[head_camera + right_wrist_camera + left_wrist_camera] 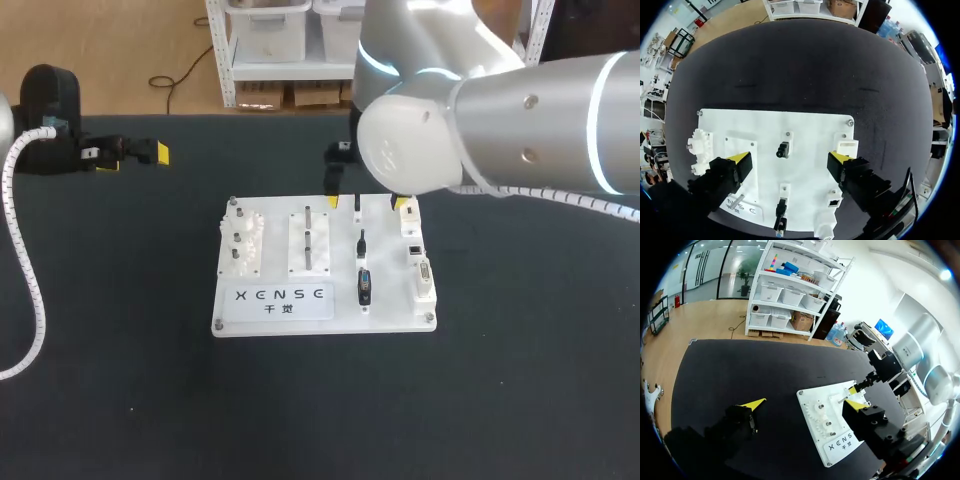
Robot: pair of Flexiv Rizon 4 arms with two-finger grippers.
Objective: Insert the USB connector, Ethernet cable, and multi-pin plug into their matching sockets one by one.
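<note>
Matt black cloth-like table, glossy white plastic board w/ metal pegs, smooth silver right arm.

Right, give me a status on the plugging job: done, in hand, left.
Done: nothing visibly; the sockets along the white board's right side look unfilled. In hand: the right gripper hovers open above the board's far edge, holding nothing; the left gripper sits open off to the side. Left: all three insertions; two black connectors stand in their holders, a third I can't make out.
</note>
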